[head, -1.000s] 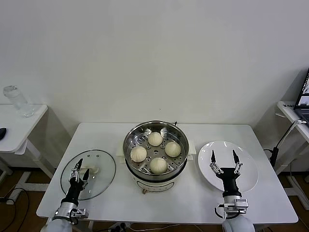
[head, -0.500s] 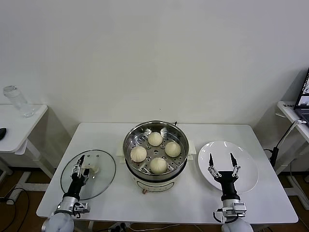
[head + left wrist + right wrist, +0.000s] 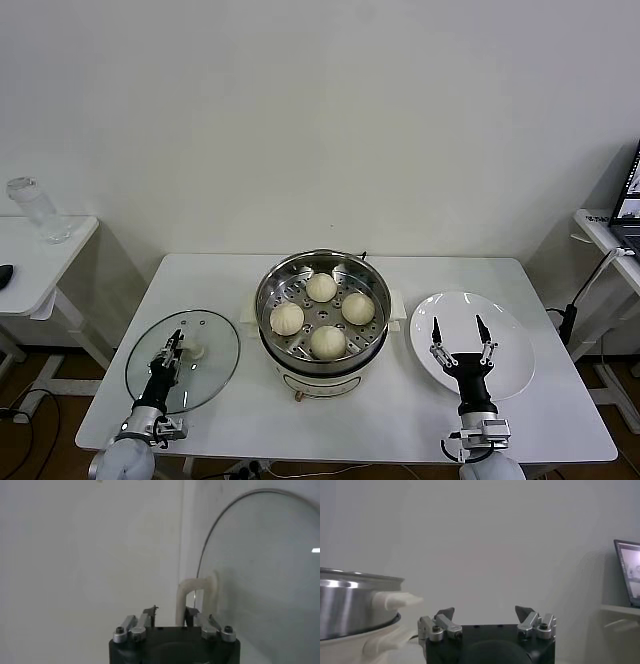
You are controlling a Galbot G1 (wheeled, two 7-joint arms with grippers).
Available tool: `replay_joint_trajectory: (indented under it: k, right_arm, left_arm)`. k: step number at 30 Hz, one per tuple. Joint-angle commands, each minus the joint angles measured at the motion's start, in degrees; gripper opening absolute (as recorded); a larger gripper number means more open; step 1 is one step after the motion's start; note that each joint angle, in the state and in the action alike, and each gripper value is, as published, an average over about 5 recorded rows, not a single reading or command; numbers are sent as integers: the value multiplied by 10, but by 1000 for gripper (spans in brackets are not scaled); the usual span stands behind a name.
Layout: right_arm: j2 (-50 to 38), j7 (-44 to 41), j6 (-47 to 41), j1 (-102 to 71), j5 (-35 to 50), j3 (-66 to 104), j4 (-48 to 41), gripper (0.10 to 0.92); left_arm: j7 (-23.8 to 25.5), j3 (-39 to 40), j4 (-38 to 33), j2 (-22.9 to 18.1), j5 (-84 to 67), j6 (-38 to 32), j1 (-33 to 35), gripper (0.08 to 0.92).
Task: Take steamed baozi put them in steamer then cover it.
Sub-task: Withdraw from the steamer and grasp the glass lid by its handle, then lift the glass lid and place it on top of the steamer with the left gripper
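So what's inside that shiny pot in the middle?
Four steamed baozi sit on the perforated tray inside the steamer, which is uncovered. The cover lies on the table beside it. Anything beneath the tray is hidden.

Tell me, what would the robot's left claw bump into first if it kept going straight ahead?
Probably the cover's cream-white handle. The left gripper hangs over the glass cover, pointing at that handle, with its fingers spaced about the handle's width. How high it sits above the glass is unclear.
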Motion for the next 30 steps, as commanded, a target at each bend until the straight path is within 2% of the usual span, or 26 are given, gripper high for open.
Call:
replay_joint_trajectory:
  k: [1, 4, 8, 16, 20, 25, 30]
  right_arm:
    - [0, 0, 0, 0, -3, -1, 2, 823]
    - [0, 0, 2, 1, -3, -1, 1, 823]
    - [0, 0, 5, 0, -4, -1, -1, 823]
    - [4, 1, 7, 2, -4, -1, -2, 823]
    - [8, 1, 9, 2, -4, -1, -4, 823]
    - [9, 4, 7, 0, 0, -1, -2, 823]
    - [9, 11, -19, -1, -2, 1, 1, 823]
  left_arm:
    - [2, -1, 5, 1, -2, -5, -3, 267]
    - [1, -8, -9, 4, -13, -6, 2, 205]
    - [-2, -32, -55, 14, -34, -7, 22, 193]
    - [2, -108, -201, 46, -78, 14, 43, 193]
    - [9, -121, -286, 56, -90, 29, 51, 193]
    - [24, -75, -390, 62, -90, 57, 52, 193]
    - [51, 53, -457, 63, -78, 128, 24, 193]
